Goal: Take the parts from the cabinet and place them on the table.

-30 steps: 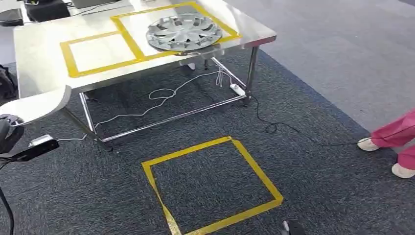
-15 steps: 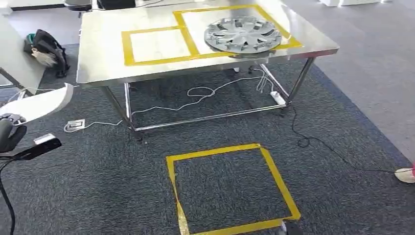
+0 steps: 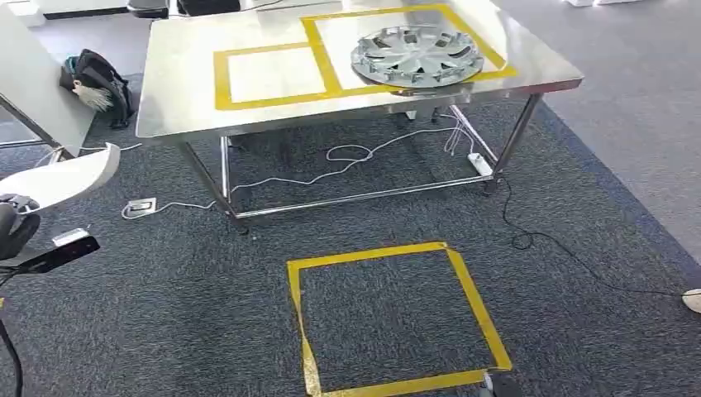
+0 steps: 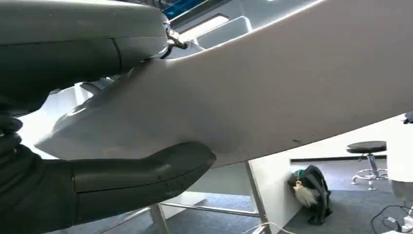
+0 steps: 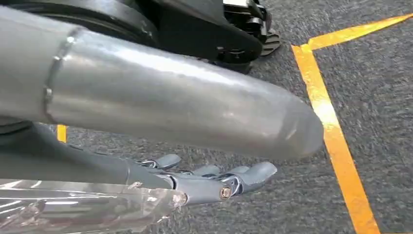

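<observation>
A white curved panel part juts in at the left edge of the head view, gripped by my left hand. Seen from the left wrist, the same white part spans the picture and my left hand clamps it with the thumb pressed against its face. Ahead stands the steel table, marked with two yellow taped squares. A silver hubcap lies in the right square; the left square is bare. My right hand hangs over the carpet with straight fingers, holding nothing.
A yellow taped square marks the dark carpet in front of the table. Under the table lie cables and a power strip. A dark bag sits by a white panel at far left. A person's shoe shows at the right edge.
The camera has turned, so the table and floor square sit further right and squarer in the picture. The person in pink has slid out to the right. My left hand keeps holding the white part.
</observation>
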Available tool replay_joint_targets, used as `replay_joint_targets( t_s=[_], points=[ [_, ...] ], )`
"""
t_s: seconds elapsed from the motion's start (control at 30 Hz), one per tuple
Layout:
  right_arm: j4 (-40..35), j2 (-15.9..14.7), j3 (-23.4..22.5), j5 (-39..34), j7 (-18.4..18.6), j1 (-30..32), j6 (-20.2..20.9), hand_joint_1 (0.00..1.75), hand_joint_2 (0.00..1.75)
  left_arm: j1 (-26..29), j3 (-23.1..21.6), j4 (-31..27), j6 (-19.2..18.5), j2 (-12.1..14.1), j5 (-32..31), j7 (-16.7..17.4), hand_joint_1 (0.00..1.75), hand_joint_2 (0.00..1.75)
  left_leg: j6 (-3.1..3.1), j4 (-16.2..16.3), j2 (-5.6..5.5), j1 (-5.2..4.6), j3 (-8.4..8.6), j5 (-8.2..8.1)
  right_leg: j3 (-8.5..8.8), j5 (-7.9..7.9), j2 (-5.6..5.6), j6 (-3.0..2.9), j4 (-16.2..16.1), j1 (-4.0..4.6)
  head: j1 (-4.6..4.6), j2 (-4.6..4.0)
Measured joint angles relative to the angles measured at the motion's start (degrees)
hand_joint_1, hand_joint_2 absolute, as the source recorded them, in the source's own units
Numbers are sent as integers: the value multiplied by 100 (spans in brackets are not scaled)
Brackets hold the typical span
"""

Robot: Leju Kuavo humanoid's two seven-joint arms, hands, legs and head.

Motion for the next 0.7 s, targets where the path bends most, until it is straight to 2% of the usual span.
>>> replay_joint_targets(
  t_s=[0.03,0.07,0.1,0.13,0.23,0.37,0.7],
  points=[
    [0,0,-7,0,0,-1,0,0,0,-28,0,-2,0,2,0,0,175,175,20,-135,-35,-20,42,-53,-33,-22,0,39,36,40,0,0],
    [2,-2,-15,0,0,1,0,0,0,-14,-2,0,0,-4,0,0,175,175,17,-149,-41,0,28,-7,-42,-23,-11,27,38,59,24,0],
    [0,-2,-26,-2,0,10,0,0,0,-4,-2,0,-2,-6,0,0,175,175,0,-146,-45,-5,25,-14,-44,-9,-14,-69,19,60,8,0],
    [0,-2,-29,0,0,16,0,0,0,0,-4,0,-2,-9,0,0,175,175,11,-146,-50,-12,25,-12,-40,-2,-18,-73,-6,60,22,0],
    [2,0,-31,0,0,-1,2,0,0,2,-2,0,-2,-7,0,0,175,175,58,-146,-56,-20,24,-15,12,33,-28,-14,-73,54,11,0],
    [0,0,-33,-2,0,5,39,0,0,1,-4,0,-2,-7,0,0,175,175,91,-142,-56,-27,7,-4,23,74,-25,79,-121,44,13,0],
    [2,0,-68,2,37,3,107,0,0,0,-7,0,28,61,151,-223,175,175,114,-143,-56,-28,3,13,10,88,-22,111,-118,44,11,0]
  ],
)
